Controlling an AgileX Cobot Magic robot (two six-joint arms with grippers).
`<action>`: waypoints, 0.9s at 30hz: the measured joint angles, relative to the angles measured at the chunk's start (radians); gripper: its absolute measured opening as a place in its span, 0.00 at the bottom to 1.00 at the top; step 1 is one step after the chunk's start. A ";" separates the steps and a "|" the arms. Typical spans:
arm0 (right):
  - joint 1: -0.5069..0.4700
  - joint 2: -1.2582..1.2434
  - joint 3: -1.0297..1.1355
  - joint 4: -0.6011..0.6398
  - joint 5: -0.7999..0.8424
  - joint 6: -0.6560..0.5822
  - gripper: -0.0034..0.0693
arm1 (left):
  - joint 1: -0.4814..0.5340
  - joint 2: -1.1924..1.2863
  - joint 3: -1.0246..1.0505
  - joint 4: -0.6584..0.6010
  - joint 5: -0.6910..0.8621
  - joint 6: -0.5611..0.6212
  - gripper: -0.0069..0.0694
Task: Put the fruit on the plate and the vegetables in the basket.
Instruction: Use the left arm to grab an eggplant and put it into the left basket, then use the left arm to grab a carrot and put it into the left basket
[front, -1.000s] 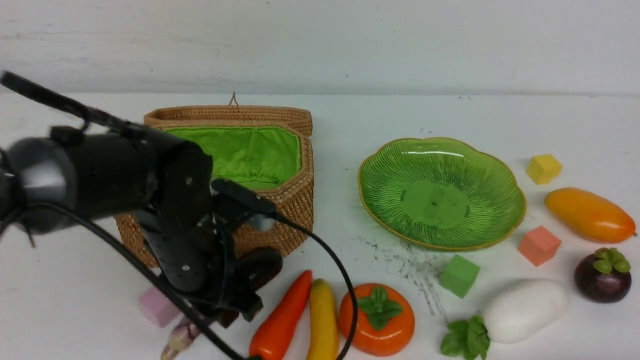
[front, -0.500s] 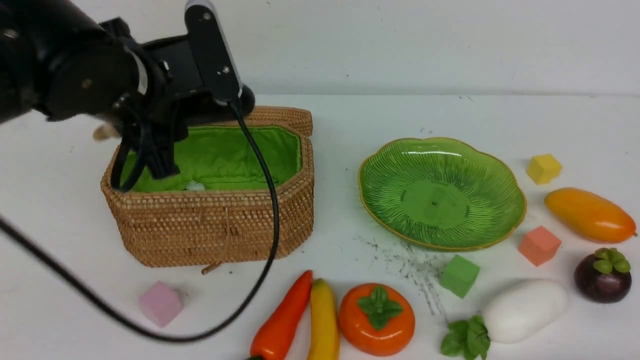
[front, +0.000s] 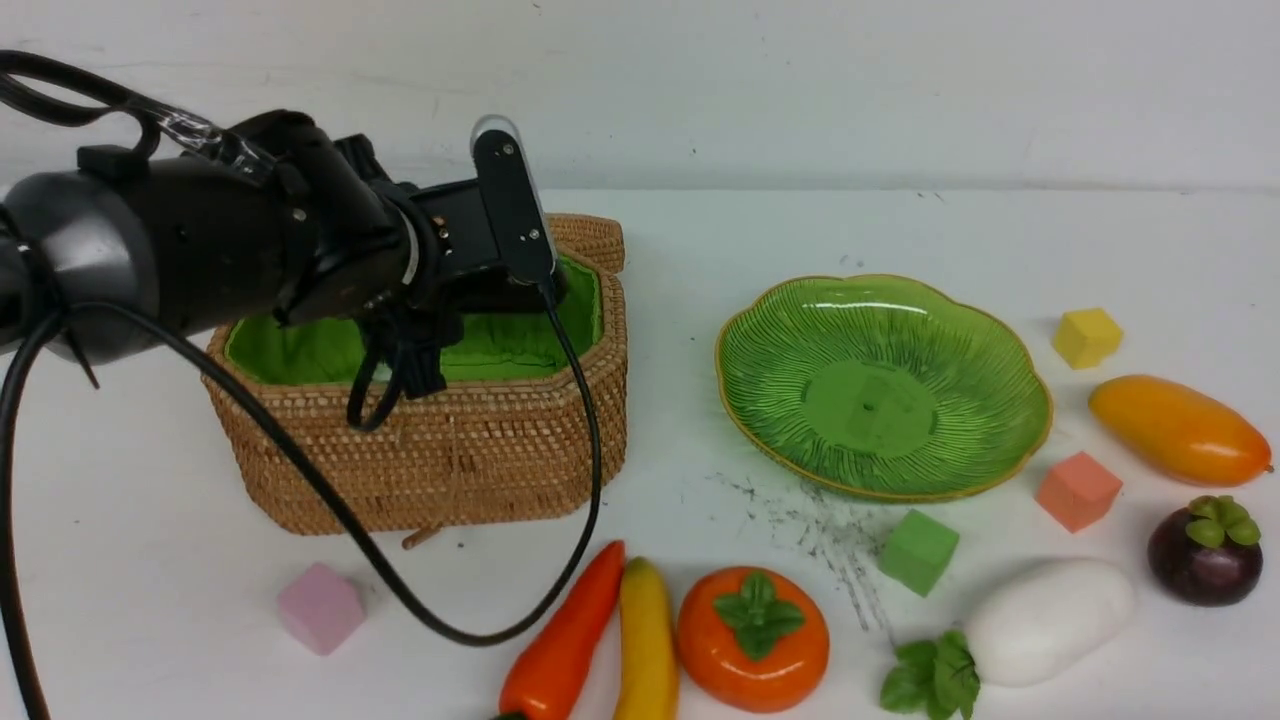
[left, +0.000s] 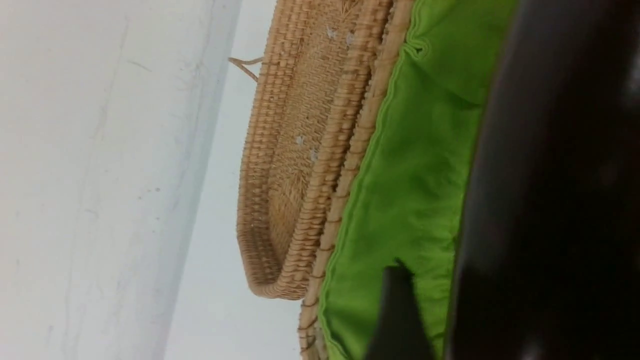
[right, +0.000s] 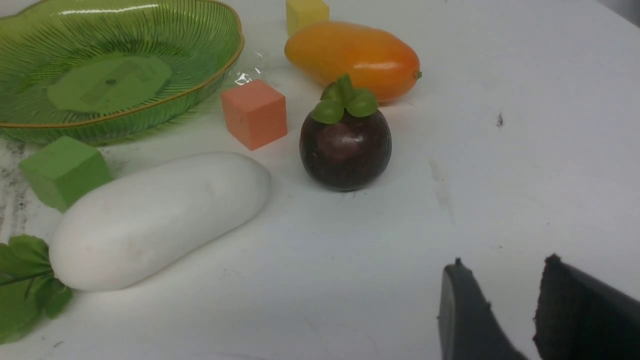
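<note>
A: Which step is judged to be in hand?

B: A drop into the basket (front: 450, 460), at ten o'clock on the table. The left gripper (front: 490, 290) is held over the green lining. Whether its claw is spread or pinching cannot be told, because the wrist view is partly filled by a dark blur. No eggplant is seen on the table.

A: What is called for next?

B: A lift clear of the woven rim and of the lid (front: 590, 235) at the basket's twelve o'clock. Then a reach to the carrot (front: 560, 640) at six o'clock, just beside the banana (front: 645, 640). The hanging cable (front: 592, 430) should be minded. The right gripper (right: 505, 265) is spread and empty, and open table is left around the mangosteen (front: 1205, 550) at four o'clock.
</note>
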 joint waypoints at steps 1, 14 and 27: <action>0.000 0.000 0.000 0.000 0.000 0.000 0.38 | 0.000 -0.001 0.000 -0.019 0.000 -0.012 0.86; 0.000 0.000 0.000 0.000 0.000 0.000 0.38 | 0.000 -0.218 0.018 -0.488 0.224 -0.130 0.83; 0.000 0.000 0.000 0.000 0.000 0.000 0.38 | -0.002 -0.201 0.186 -1.068 0.504 -0.149 0.69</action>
